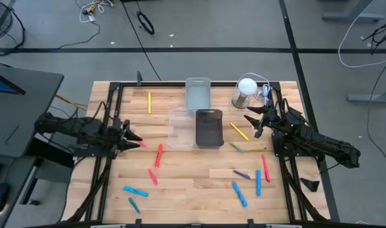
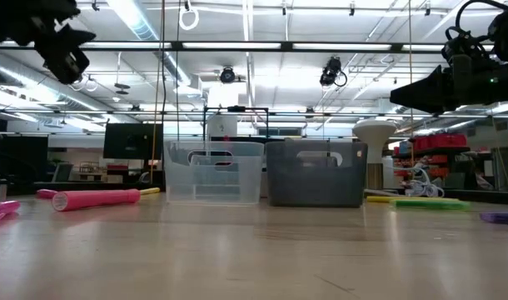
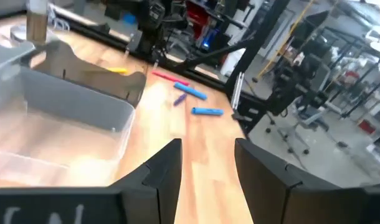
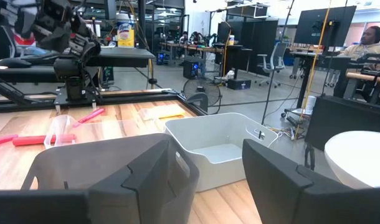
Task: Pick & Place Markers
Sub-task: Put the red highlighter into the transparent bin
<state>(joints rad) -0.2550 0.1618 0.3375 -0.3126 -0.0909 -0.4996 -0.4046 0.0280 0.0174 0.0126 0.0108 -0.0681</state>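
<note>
Wooden table [image 1: 193, 183] strewn with markers [image 1: 158, 155]; left end effector [image 1: 135, 138], right end effector [image 1: 252, 120] both apart, empty.

- The floor [image 1: 199, 25] around the wooden table [image 1: 193, 183] is grey concrete crossed by dark tape lines [image 1: 180, 49], with loose cables [image 1: 144, 22] lying on it.
- Long ceiling light strips [image 2: 262, 46] run overhead among pipes and beams.
- Office chairs [image 4: 276, 57] and desks [image 4: 177, 46] stand farther back.
- A dark monitor [image 4: 324, 25] hangs at one side, near a seated person [image 4: 369, 36].
- Red-stocked shelving [image 3: 205, 22] lines the far wall.
</note>
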